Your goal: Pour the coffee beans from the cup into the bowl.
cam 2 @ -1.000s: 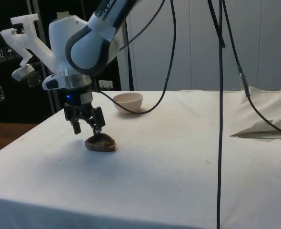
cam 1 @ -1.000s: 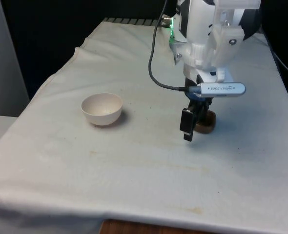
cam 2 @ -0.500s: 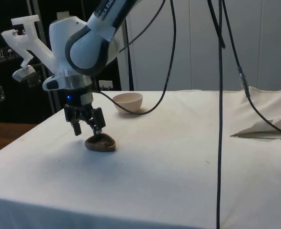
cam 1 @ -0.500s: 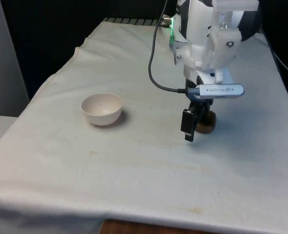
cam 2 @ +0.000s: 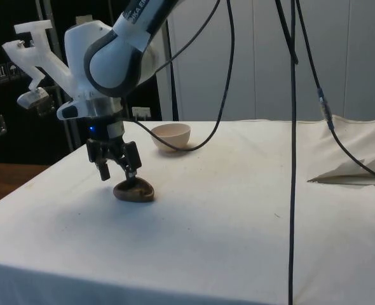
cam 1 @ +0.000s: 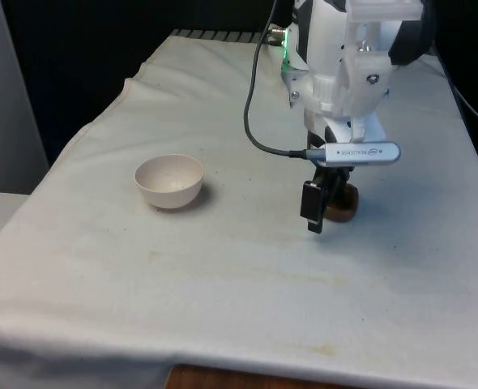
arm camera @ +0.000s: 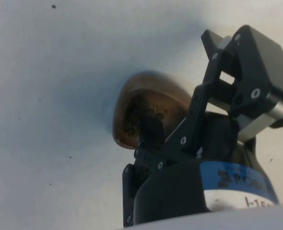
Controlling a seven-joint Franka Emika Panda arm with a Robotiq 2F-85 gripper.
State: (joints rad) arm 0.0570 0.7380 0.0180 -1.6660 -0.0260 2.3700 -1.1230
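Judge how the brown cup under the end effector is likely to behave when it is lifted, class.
The brown cup looks low and rounded with a narrowed rim, so it might rock or slip in a rim grasp. Dark beans lie loose inside, so tilting would probably shift or spill them. It looks rigid and small, so probably light. The end effector hangs close over it.

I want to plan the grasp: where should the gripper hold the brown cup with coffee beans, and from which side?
Probably the brown cup by its rim, from above: it is low, wide and open-topped, offering little side wall. The gripper already hangs over it, one finger inside.
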